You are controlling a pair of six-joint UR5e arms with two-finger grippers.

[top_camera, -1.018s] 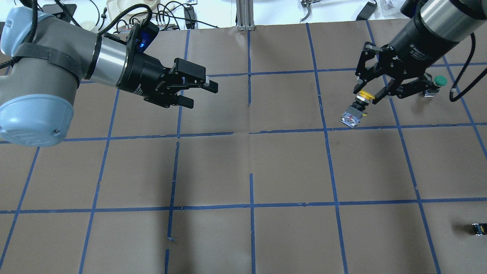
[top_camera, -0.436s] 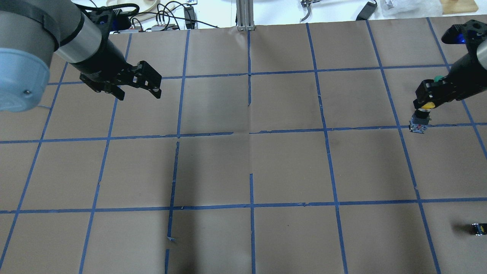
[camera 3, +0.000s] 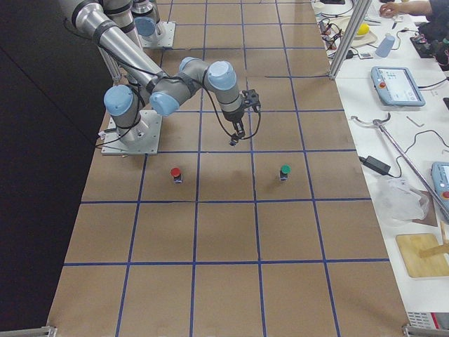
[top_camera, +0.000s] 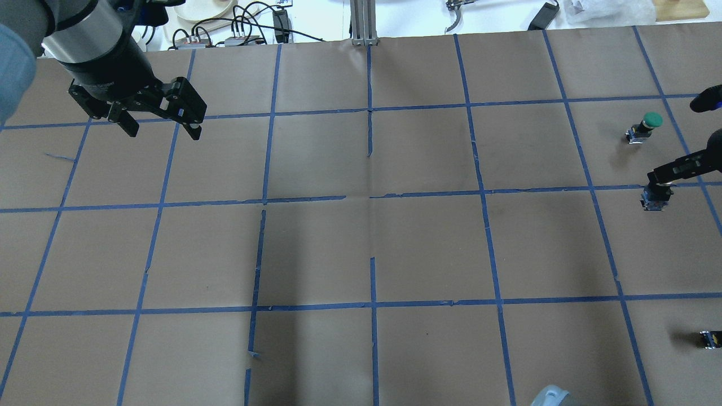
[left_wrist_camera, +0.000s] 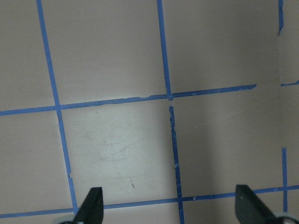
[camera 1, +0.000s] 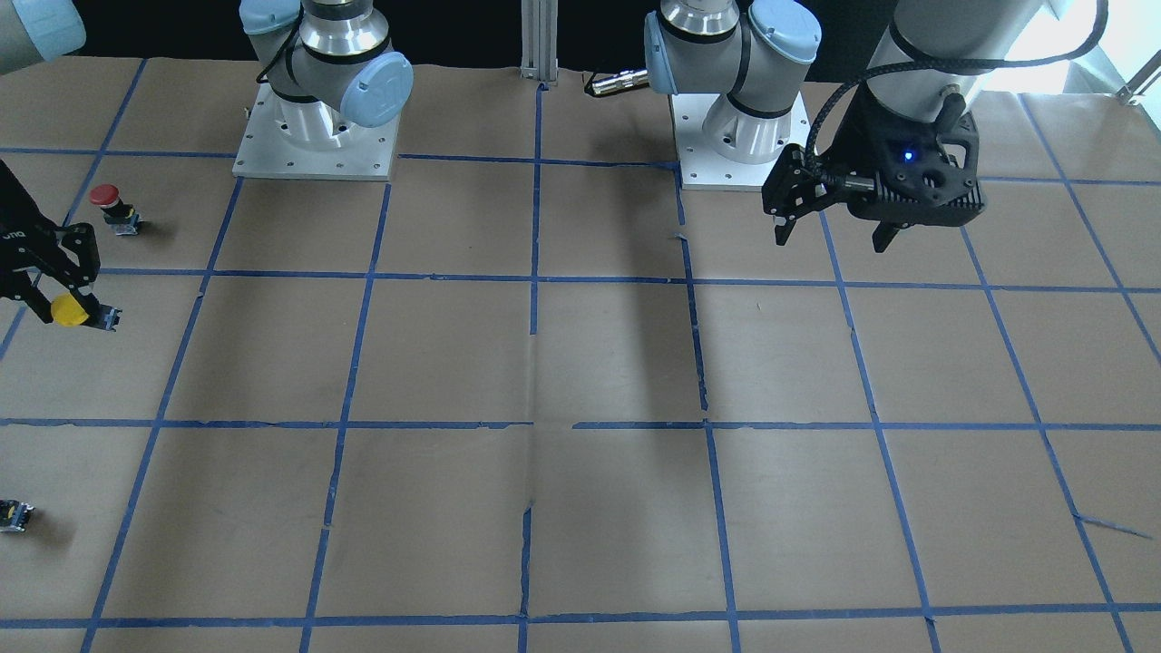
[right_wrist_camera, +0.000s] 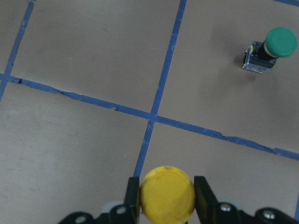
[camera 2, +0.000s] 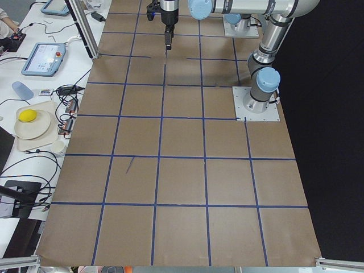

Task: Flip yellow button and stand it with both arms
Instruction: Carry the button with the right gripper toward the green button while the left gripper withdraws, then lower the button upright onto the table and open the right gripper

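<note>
My right gripper (top_camera: 657,181) is shut on the yellow button (top_camera: 654,199) and holds it above the table near the right edge. In the right wrist view the yellow cap (right_wrist_camera: 167,195) sits between the two fingers (right_wrist_camera: 132,191), facing the camera. In the front-facing view the right gripper (camera 1: 65,301) shows at the far left with the yellow cap (camera 1: 69,310) in it. My left gripper (top_camera: 163,133) is open and empty above the far left of the table. It also shows in the front-facing view (camera 1: 832,240) and the left wrist view (left_wrist_camera: 169,205).
A green-capped button (top_camera: 648,124) stands just beyond the right gripper and also shows in the right wrist view (right_wrist_camera: 274,45). A red-capped button (camera 1: 109,205) stands closer to the robot's base. The red-capped button's dark base shows at the near right edge.
The right gripper has carried the yellow button to the right, towards the table's edge, uncovering the green button. The left arm has pulled back to the left with its gripper open.
</note>
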